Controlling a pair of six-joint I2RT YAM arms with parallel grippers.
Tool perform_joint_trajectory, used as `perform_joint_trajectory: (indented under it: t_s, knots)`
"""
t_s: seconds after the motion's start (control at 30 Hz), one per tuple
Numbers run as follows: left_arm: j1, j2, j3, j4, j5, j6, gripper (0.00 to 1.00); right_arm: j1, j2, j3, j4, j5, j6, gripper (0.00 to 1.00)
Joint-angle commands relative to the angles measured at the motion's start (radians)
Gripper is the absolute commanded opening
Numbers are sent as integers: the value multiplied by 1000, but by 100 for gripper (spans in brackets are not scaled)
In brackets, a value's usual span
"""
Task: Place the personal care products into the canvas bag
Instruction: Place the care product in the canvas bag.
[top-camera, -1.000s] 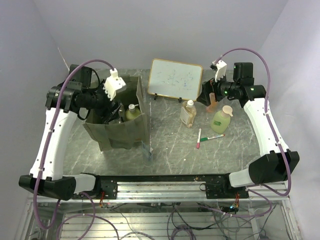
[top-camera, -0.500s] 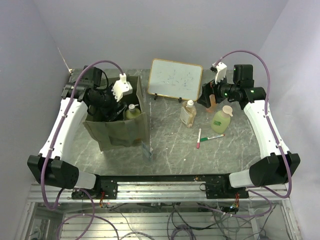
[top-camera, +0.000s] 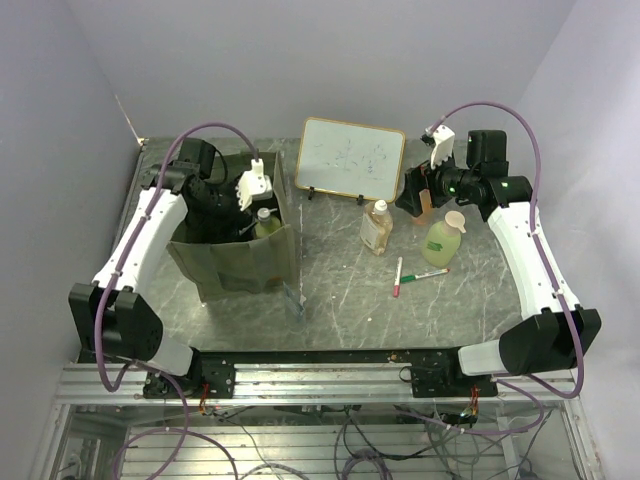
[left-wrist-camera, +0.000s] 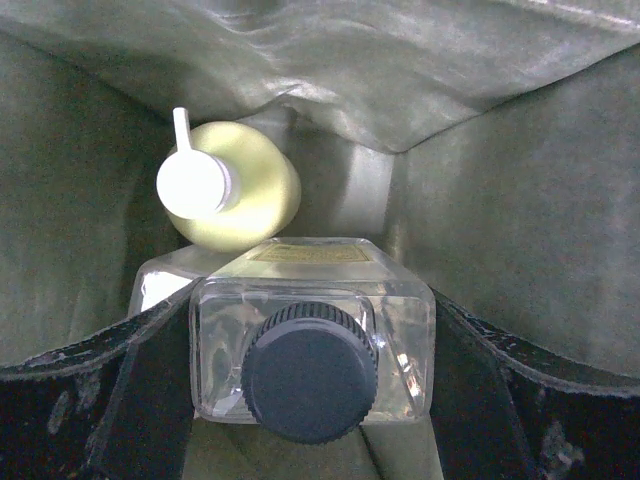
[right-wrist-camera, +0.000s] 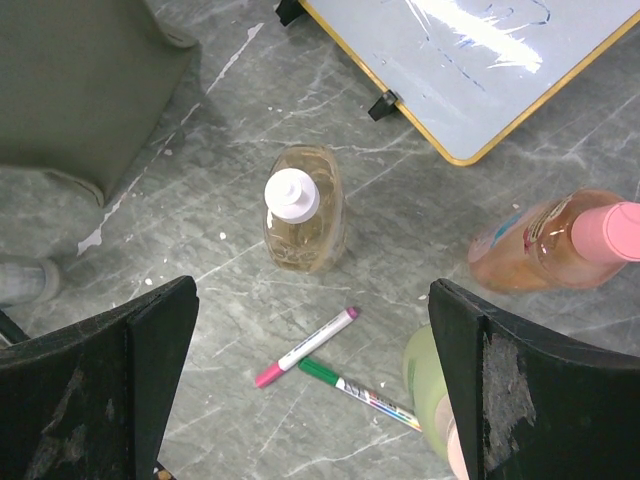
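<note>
Marbled table (top-camera: 340, 300), lilac walls (top-camera: 300, 60) — left gripper (left-wrist-camera: 312, 345) holds clear bottle (left-wrist-camera: 310, 375) inside bag (left-wrist-camera: 490, 200), right gripper (right-wrist-camera: 310, 305) wide

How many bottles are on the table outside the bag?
3: an amber bottle in front of the whiteboard, an orange bottle by its right end, and a green pump bottle just in front of that. None seems hidden.

My left arm (top-camera: 135, 245) and right arm (top-camera: 530, 260): white shells, black joints, looping purple cables (top-camera: 480, 103), scuffed black fingers (right-wrist-camera: 540, 400).
</note>
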Motion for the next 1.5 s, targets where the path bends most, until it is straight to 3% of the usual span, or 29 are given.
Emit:
perform_joint_trajectory:
  t_s: [0.0,0.5,1.47]
  knots:
    - [0,10,3,94,147,73,7,5,-28,-9,14,12,-6,99]
    - [-103,59,-20,198,190,46,7,3,-37,-17,13,33,-24,99]
    - [-74,20,-190,271,159,67,8,3,-32,-27,18,30,-32,99]
